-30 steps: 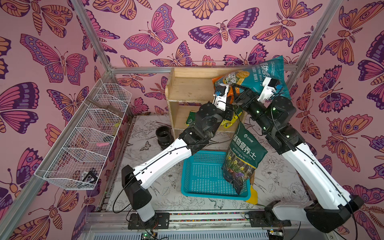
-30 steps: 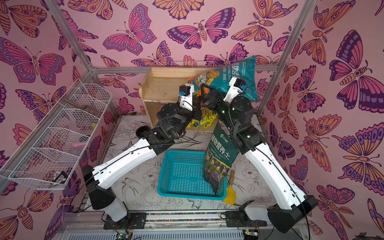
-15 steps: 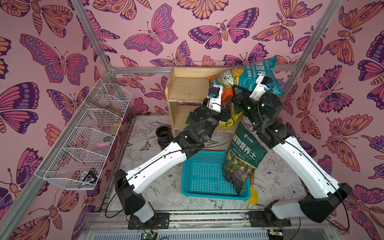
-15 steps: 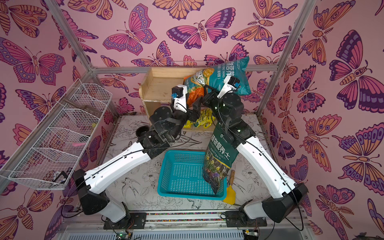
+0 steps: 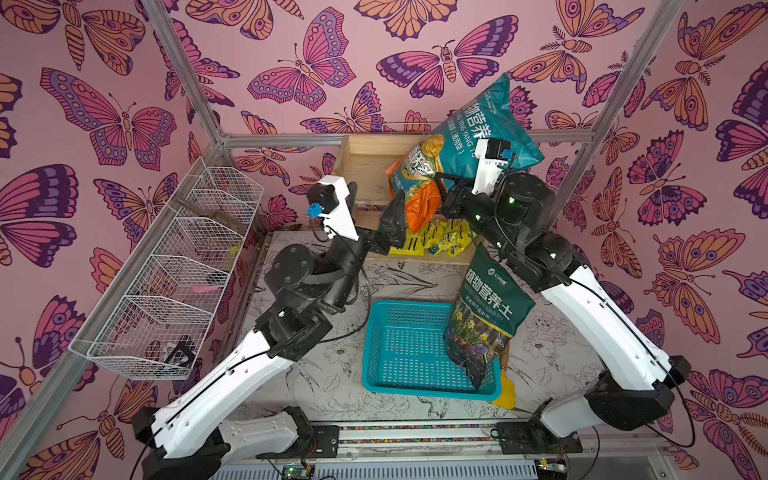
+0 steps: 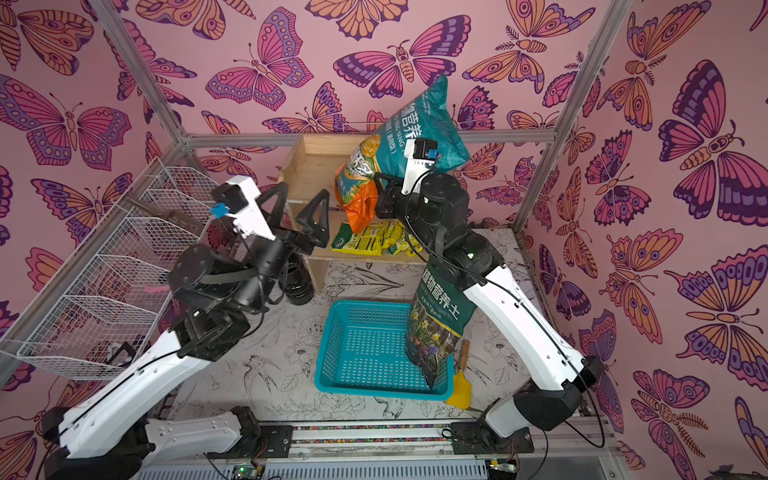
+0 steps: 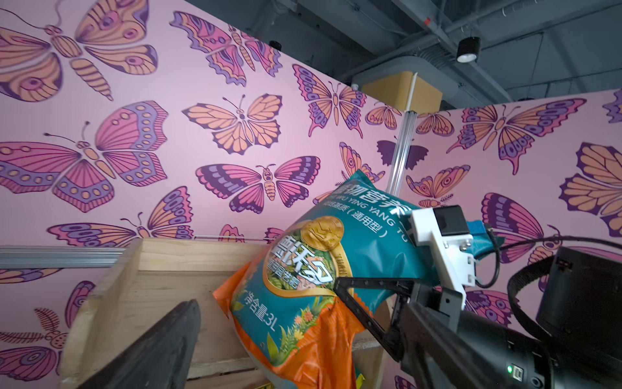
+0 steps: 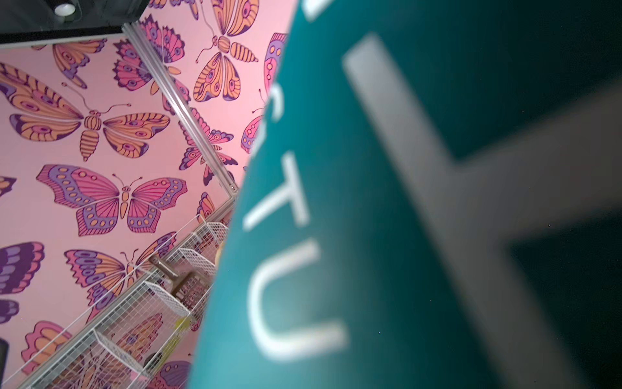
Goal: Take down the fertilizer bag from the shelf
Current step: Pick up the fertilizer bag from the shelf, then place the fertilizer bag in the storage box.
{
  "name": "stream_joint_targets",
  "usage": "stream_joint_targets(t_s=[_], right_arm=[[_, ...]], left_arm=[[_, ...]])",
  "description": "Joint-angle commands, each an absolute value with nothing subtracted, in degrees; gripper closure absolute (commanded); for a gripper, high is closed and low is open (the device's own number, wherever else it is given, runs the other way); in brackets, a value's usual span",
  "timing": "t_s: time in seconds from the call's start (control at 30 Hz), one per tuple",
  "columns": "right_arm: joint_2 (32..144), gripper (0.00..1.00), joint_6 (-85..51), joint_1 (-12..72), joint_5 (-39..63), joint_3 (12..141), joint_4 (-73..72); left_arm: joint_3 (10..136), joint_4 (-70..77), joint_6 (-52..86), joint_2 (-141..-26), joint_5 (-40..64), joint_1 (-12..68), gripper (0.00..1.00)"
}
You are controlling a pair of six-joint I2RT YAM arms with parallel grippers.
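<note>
1. A white wire basket rack [image 5: 178,291] of thin open mesh runs along the left edge of the tabletop [image 5: 316,374]; it is well apart from the work, so I judge no hazard there.
2. The left gripper [image 6: 302,199] hovers before the left front corner of the shelf; its black triangular jaws are spread wide and hold nothing, so it gives the load no support.
3. The shelf [image 5: 365,160], a two-tier rack of pale unpainted wood, stands at the tabletop's back edge; flat yellow sachets [image 5: 436,241] lie along the lower tier's front edge.
4. The fertilizer bag [image 5: 455,137], a plump pouch of glossy teal-and-orange plastic, tilts at the top tier's right end; its orange bottom hangs over the front edge; whether any of it rests on the wood cannot be told.
5. The right gripper [image 5: 439,179] is closed on the pouch's middle; a single pinch on slick film with shifting fill could slip; the sagging end could drag sachets off.
6. A dark green soil bag [image 5: 490,316] stands in the right side of a perforated turquoise basket [image 5: 409,305]; a dropped pouch could topple it.
</note>
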State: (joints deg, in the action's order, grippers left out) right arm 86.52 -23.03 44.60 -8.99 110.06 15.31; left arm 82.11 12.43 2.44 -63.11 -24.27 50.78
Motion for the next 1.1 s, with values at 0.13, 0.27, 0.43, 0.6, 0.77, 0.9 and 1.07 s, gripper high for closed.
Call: stream_joint_targets(t_s=[0.13,0.27,0.43,0.6,0.77,0.9,1.07], right_arm=[[79.2,1.00,-10.2,55.6,-19.2,110.1,12.3],[74.0,1.00,-3.5,65.1,-32.9,97.8,8.3],[72.0,1.00,3.4,76.2,-46.3,88.6,1.3],[73.9,1.00,6.3,84.4,-58.3,85.0,1.0],[68.7,1.00,-3.3,85.3,-65.4,74.8,0.9],[64.7,1.00,-11.3,85.3,-71.4,69.2,5.9],[63.2,1.00,-29.1,85.2,-73.9,66.2,20.1]], left_arm=[[77.0,9.0,4.4,-57.1,-30.5,47.6,0.01],[74.2,6.3,7.2,-54.6,-31.2,45.6,0.01],[70.8,5.1,9.7,-52.1,-31.2,45.0,0.01],[68.4,3.6,11.3,-50.0,-31.2,44.9,0.01],[65.5,2.2,13.0,-48.1,-31.9,44.9,0.01],[63.9,0.4,14.9,-47.6,-32.0,44.9,0.01],[61.8,-0.5,17.5,-48.2,-31.5,44.9,0.01]])
